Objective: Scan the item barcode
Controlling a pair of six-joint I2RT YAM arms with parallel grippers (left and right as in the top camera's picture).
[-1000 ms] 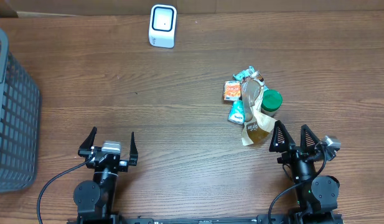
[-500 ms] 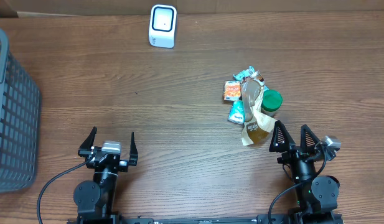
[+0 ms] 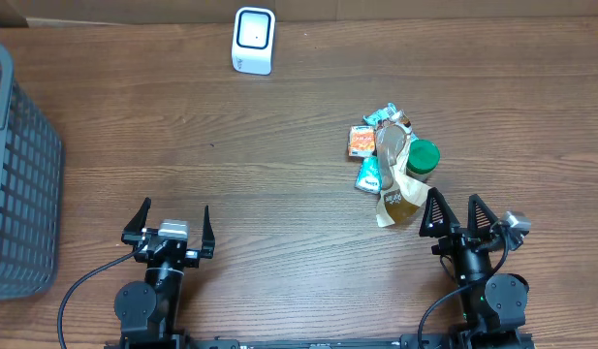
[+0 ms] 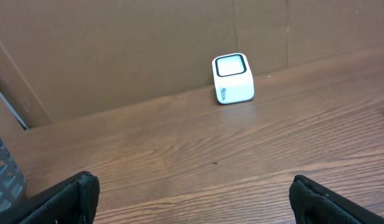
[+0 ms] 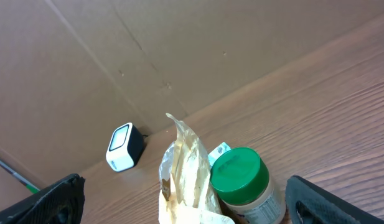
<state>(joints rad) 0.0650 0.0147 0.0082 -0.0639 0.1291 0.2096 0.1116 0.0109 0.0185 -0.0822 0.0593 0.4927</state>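
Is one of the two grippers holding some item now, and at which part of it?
Nothing is held. The left gripper and the right gripper are both open with nothing between their fingers. The pile of items lies ahead of the right gripper.

Wooden table (image 3: pixel 279 194) — white scanner (image 3: pixel 253 40), grey basket (image 3: pixel 17 174), green-lidded jar (image 3: pixel 423 160), snack packets (image 3: pixel 362 142)
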